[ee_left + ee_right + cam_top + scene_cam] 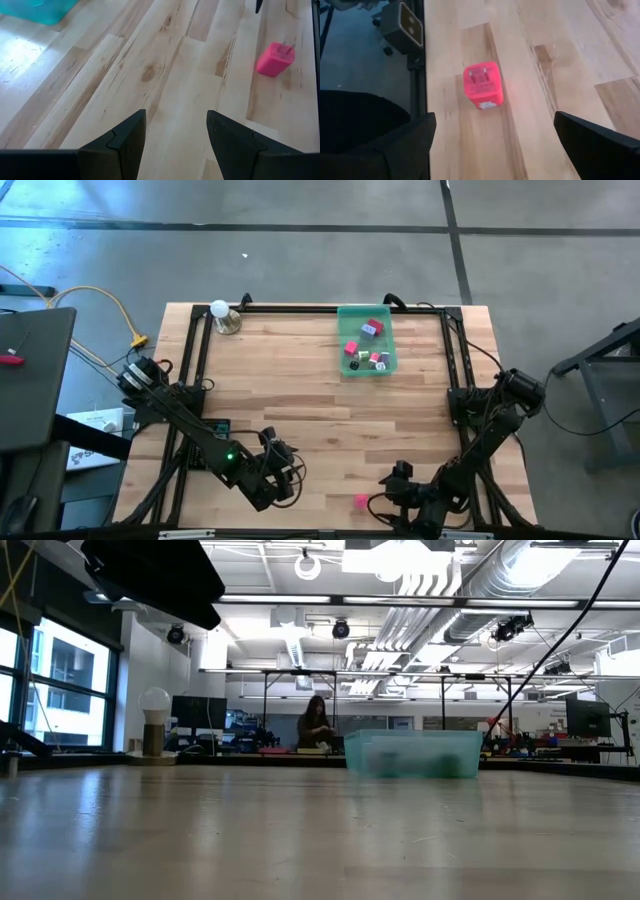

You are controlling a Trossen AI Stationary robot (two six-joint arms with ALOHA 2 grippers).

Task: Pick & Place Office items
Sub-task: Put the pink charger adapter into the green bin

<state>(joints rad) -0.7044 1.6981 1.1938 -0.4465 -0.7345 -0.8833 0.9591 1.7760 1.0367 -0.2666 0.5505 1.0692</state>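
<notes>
Worktop (300, 390) of pale wood planks carries a green tray (367, 340) near its far edge, a white ball (219, 309) on a metal base at the far left corner, and one pink block (360, 501) alone near the front edge. Only the high view shows the tray's contents: several small office items (372, 328) in red, pink, white and dark colours. The low view shows the tray only as a blurred translucent box, the ball to its left, and a person (316, 726) seated in the room far behind; the left end effector appears there at the upper left.

The right wrist view gives the closest look at the pink block (482, 86): a cube with two short metal prongs on its upper face and a small white label on its side, lying on the wood ahead of the right end effector (495, 145), whose fingers are spread wide and hold nothing. The left wrist view shows the same block (275, 59) off to one side, with the left end effector (176, 135) partly open and empty above bare planks.

From above, both arms reach low over the front edge, the left end effector (285, 470) well apart from the block, the right end effector (392, 498) just beside it
</notes>
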